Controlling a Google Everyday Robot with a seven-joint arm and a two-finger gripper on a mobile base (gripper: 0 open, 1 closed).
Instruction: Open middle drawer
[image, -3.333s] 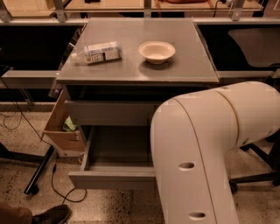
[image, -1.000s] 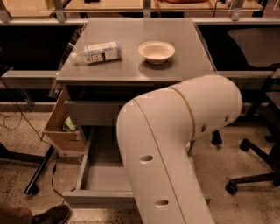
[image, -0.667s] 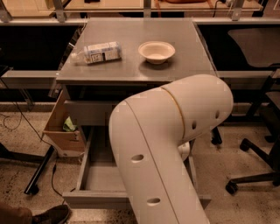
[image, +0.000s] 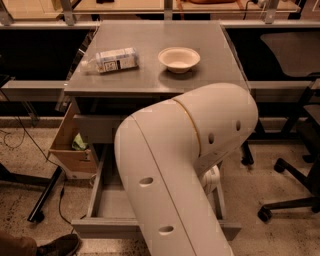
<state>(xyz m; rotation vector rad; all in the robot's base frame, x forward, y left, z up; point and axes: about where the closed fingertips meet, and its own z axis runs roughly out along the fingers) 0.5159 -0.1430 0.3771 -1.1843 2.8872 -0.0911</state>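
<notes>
The middle drawer (image: 102, 227) stands pulled out toward me below the shut top drawer front (image: 95, 128). Its plain grey inside (image: 112, 202) shows on the left. My big cream arm (image: 185, 165) reaches down over the drawer's right half and covers it. My gripper is hidden behind the arm, somewhere low by the open drawer. The lowest drawer front is hidden under the open drawer.
On the grey cabinet top (image: 150, 75) lie a plastic bottle (image: 111, 60) and a pale bowl (image: 179, 58). A cardboard box (image: 67, 145) stands against the cabinet's left side. An office chair base (image: 290, 200) is at the right. A shoe (image: 57, 246) is at the bottom left.
The drawer has slid further out toward me since the oldest frame. My arm has swung left across the view, covering more of the drawer.
</notes>
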